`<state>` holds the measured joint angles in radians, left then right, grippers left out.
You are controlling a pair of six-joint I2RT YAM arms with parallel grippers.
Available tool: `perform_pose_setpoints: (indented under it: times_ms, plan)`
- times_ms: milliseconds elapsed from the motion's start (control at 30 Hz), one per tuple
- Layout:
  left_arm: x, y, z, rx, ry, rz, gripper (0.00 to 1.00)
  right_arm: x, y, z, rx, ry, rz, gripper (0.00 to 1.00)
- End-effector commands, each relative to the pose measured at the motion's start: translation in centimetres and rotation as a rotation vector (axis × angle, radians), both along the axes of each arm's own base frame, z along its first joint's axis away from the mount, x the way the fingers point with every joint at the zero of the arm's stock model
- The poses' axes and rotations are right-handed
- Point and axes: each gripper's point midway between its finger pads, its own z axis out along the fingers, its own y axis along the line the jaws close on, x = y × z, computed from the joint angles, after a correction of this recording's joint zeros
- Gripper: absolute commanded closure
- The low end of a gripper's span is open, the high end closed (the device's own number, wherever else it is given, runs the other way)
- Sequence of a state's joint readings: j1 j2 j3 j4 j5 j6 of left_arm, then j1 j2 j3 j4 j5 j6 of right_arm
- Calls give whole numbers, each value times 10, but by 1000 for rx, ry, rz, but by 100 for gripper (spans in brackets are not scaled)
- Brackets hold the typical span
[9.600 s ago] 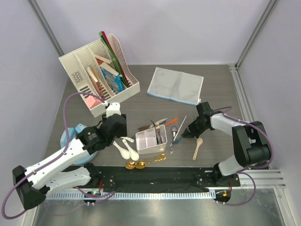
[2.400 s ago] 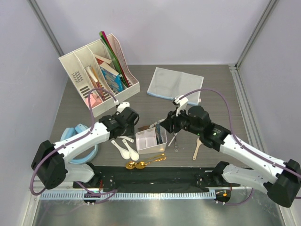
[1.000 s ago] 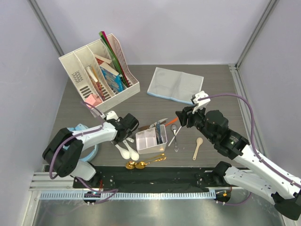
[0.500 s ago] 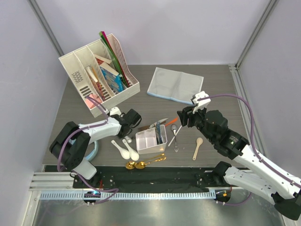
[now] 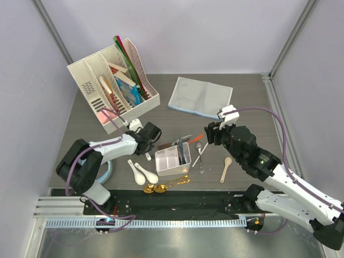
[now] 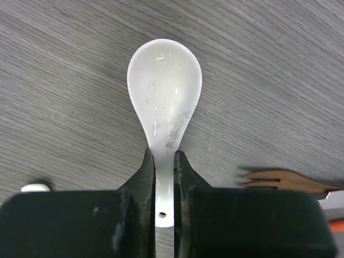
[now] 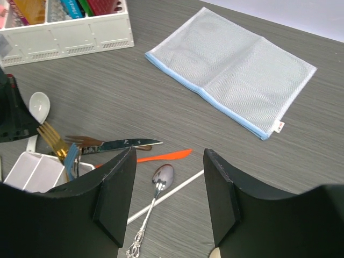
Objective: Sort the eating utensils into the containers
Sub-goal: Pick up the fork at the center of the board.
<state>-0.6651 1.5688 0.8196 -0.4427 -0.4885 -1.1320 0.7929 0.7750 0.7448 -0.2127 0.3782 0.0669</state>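
Observation:
My left gripper is shut on the handle of a white ceramic soup spoon, whose bowl lies on the table just left of the container. The container is a small white divided box holding several utensils. My right gripper hovers open and empty above a silver spoon, a white stick and an orange piece. Two more white spoons, gold spoons and a wooden spoon lie near the front.
A white file organizer with books stands at the back left. A flat grey-blue cloth lies at the back. A knife and a brown fork rest by the container. A blue ring sits at the left.
My left gripper has gone from partly open to shut on the white soup spoon's handle. The right arm has risen well above the table and its gripper has opened.

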Motion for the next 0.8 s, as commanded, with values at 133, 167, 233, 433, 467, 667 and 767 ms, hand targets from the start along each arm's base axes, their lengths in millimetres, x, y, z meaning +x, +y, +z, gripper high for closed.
perform_pose_setpoints:
  times_ms: [133,167,233,433,467,667,767]
  plan:
    - [-16,7,23,-11,-13,-95,100,12,-15,-10,-4,-3,-128,39]
    - [-15,9,35,-14,-38,-98,100,12,-14,-12,-2,4,-126,39]
    - [-14,13,48,9,-60,-113,100,14,-13,-18,-9,22,-136,39]
    - [-19,13,77,-41,-126,-157,100,22,-19,-27,2,51,-209,39]
    - [-20,11,78,-52,-133,-171,100,22,-21,-28,3,52,-220,39]
    - [-25,-11,97,-157,-172,-270,100,24,-24,-30,12,54,-243,39]
    - [-25,-28,108,-189,-196,-334,100,25,-25,-28,22,52,-249,39]
